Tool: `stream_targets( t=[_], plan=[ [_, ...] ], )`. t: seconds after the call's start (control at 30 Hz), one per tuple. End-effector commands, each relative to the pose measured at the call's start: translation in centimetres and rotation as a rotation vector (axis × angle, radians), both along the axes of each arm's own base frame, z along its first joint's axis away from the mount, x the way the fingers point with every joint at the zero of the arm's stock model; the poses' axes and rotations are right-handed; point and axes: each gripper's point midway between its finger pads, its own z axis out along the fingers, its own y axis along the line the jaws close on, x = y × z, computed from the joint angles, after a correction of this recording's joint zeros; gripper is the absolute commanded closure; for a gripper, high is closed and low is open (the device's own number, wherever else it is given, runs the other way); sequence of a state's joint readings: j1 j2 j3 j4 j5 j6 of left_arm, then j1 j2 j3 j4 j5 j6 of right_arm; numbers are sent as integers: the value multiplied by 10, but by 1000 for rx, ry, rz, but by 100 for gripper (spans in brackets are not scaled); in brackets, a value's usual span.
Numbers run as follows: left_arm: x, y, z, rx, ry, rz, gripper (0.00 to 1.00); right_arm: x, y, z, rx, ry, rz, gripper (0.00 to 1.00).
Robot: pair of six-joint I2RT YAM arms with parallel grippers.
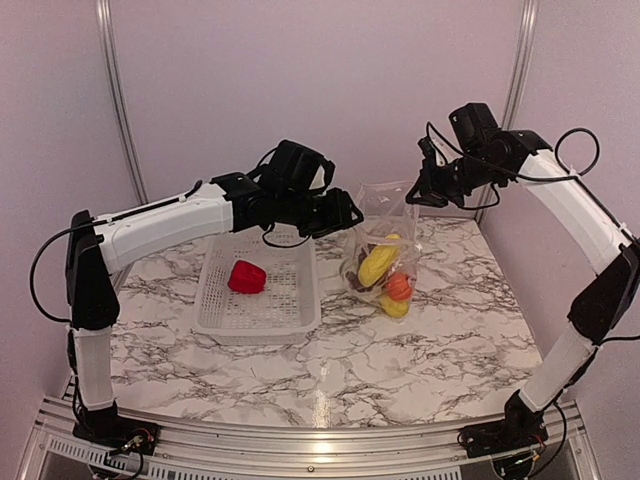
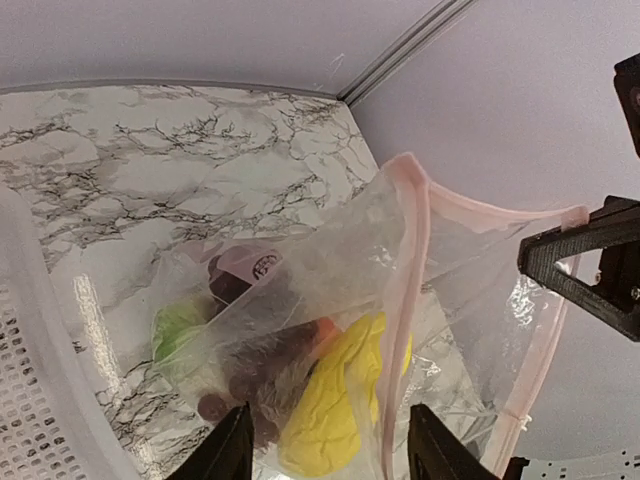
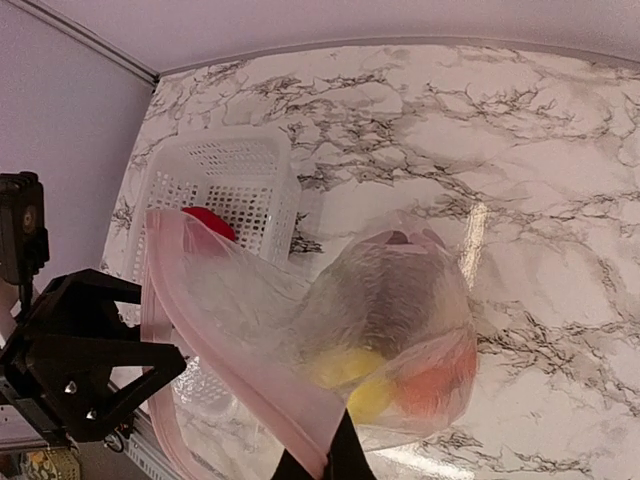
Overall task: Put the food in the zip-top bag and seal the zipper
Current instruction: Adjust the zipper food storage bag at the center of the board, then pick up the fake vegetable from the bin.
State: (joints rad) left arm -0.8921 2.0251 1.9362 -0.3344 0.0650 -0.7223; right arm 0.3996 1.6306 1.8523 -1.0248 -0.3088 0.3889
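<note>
Left claw (image 1: 350,214): open. Its fingers stand apart and hold nothing; it hovers at the bag's mouth on the basket side. Whether a finger touches the plastic I cannot tell.
Right claw (image 1: 415,193): closed – it pinches the bag's top edge at the zipper strip and holds that corner up.
Bag (image 1: 385,240): clear and crumpled, hanging from the right claw with its lower end on the table, just right of the basket.
Zipper (image 2: 418,260): a pale pink strip, unsealed. Its two sides gape apart, so the mouth is wide open toward the left claw.
Food in the bag: corn (image 1: 375,265) as two yellow pieces, one high and one at the bottom; the orange fruit (image 1: 399,287) between them; dark grapes (image 2: 250,385) behind the plastic beside the upper corn.
Pepper (image 1: 247,277): red, lying alone on the basket floor, slightly left of its middle – outside the bag.
Basket (image 1: 258,333): white and perforated, left of the bag, near it.
Table (image 1: 420,350): marble-patterned, under the basket and bag.
</note>
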Motion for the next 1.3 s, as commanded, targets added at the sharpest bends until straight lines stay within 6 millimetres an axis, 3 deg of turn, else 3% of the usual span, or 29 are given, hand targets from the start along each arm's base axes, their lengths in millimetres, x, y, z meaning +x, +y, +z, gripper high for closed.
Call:
stream_targets(
  t=[0.0, 0.07, 0.2, 0.43, 0.53, 0.67, 1.03, 1.27],
  plan=[
    [-6, 32, 66, -9, -180, 5, 40, 11, 10, 9, 63, -37, 14, 100],
    [-7, 46, 72, 33, -223, 32, 33, 14, 13, 11, 83, -39, 16, 100],
    [-4, 86, 58, 150, -235, 122, 24, 21, 17, 13, 96, -50, 14, 100],
    [11, 179, -2, 375, -64, 368, 18, 27, 20, 17, 106, -66, 17, 100],
    [10, 207, -26, 417, 31, 454, 15, 27, 22, 12, 110, -57, 25, 100],
    [10, 220, -44, 416, 89, 533, 9, 28, 25, 8, 119, -51, 37, 100],
    [15, 218, -94, 347, 269, 713, 7, 26, 30, 4, 132, -46, 70, 100],
    [21, 229, -120, 335, 323, 847, 7, 20, 31, 1, 155, -38, 80, 100]
  ],
)
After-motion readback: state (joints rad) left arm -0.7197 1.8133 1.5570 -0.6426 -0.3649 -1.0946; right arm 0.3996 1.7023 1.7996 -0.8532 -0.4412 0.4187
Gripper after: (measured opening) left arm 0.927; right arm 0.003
